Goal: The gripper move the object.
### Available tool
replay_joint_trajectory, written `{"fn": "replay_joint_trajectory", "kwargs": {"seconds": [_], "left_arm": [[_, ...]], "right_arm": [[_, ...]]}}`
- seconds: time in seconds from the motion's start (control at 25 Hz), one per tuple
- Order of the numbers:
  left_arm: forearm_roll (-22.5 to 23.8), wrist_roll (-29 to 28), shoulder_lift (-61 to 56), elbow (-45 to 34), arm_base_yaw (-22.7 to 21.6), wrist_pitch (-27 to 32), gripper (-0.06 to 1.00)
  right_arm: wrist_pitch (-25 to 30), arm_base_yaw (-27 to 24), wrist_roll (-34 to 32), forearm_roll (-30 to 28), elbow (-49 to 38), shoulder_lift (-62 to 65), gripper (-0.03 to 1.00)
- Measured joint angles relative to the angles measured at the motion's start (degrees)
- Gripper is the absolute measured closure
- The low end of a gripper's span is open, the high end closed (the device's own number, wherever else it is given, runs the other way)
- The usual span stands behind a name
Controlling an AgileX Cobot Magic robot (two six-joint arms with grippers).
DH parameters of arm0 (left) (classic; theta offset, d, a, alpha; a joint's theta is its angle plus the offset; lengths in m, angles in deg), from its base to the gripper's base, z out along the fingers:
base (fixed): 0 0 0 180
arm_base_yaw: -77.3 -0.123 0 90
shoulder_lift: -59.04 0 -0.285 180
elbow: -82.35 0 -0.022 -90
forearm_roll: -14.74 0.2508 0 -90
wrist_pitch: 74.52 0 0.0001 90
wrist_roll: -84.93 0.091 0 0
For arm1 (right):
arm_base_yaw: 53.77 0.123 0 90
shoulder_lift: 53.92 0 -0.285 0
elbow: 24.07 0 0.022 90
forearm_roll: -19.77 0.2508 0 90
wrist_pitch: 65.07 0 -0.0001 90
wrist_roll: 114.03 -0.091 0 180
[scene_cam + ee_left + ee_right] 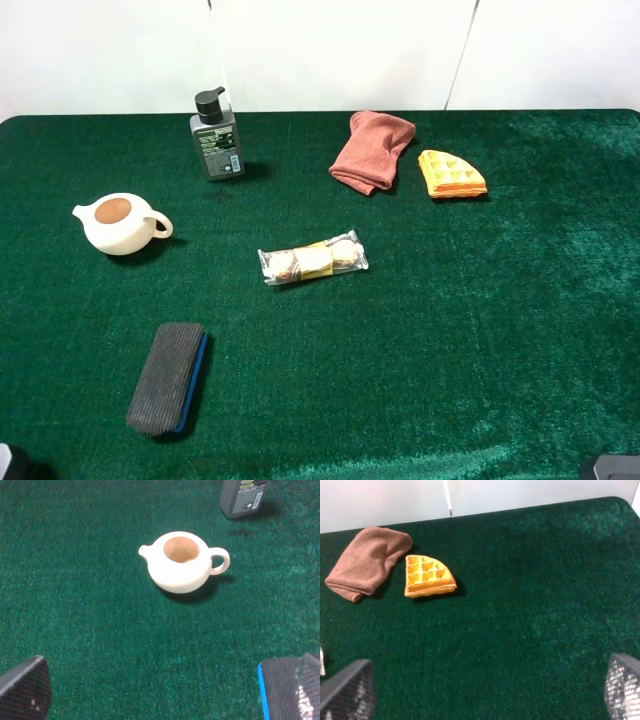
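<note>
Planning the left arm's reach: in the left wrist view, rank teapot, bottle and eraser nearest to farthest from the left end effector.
1. Eraser, close alongside.
2. Teapot, farther ahead, standing alone.
3. Bottle, beyond the teapot, on its handle side.

So on the table (500,320) the teapot (118,222) sits over on the left side, with the pump bottle (217,137) behind it and a bit to the right, close to the back edge. The snack packet (313,258) lies pretty much dead centre, and the board eraser (167,377) is in front of the teapot, down near the front edge. Back right of centre there's the folded cloth (372,150) with the waffle piece (451,174) just beside it on its right.
</note>
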Motion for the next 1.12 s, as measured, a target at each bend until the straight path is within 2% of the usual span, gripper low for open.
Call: {"fn": "replay_joint_trajectory", "kwargs": {"seconds": [0.56, 0.88, 1.12], "left_arm": [[0.00, 0.00, 0.00, 0.12, 0.00, -0.34, -0.05], [0.00, -0.34, 0.12, 3.53, 0.00, -0.57, -0.05], [0.00, -0.34, 9.80, 6.97, 0.00, -0.24, -0.05]], "right_arm": [[0.00, 0.00, 0.00, 0.00, 0.00, 0.00, 0.27], [0.07, 0.00, 0.00, 0.00, 0.00, 0.00, 0.27], [0.07, 0.00, 0.00, 0.00, 0.00, 0.00, 0.27]]}}
